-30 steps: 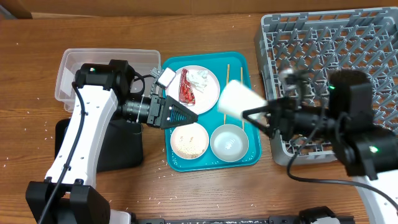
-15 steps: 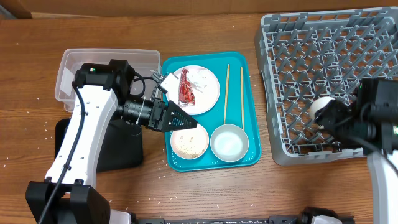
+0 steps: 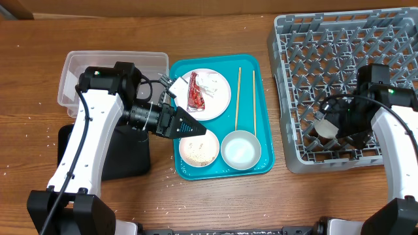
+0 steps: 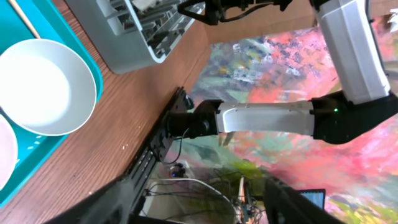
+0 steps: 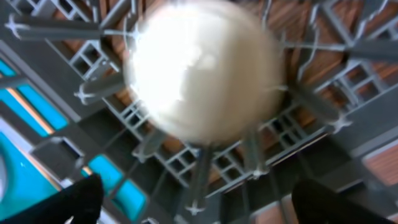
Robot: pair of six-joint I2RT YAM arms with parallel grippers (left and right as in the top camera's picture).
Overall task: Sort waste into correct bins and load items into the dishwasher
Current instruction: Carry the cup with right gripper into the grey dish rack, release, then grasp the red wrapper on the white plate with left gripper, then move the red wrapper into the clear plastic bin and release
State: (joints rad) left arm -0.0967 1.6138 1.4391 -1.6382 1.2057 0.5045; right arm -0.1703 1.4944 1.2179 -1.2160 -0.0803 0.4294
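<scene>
The small white cup (image 3: 324, 128) lies among the pegs near the front left of the grey dish rack (image 3: 339, 46). My right gripper (image 3: 336, 120) hangs just behind it, open; in the right wrist view the cup (image 5: 205, 74) rests on the lattice beyond my spread fingers (image 5: 196, 186). My left gripper (image 3: 192, 124) hovers over the teal tray (image 3: 261, 163), open and empty (image 4: 199, 186). On the tray are the white plate (image 3: 219, 98) bearing the red-and-white wrapper (image 3: 195, 93), two chopsticks (image 3: 238, 98), a white bowl of grains (image 3: 199, 149) and a pale empty bowl (image 3: 240, 149).
The clear tub (image 3: 72, 78) stands at the back left, the black tray (image 3: 127, 156) in front of it under my left arm. White crumbs are scattered on the wooden table (image 3: 39, 140). The rack fills the right side.
My right arm carried the cup from beside the teal tray over into the rack and set it down among the pegs; its jaws now stand apart. The left arm has barely moved.
</scene>
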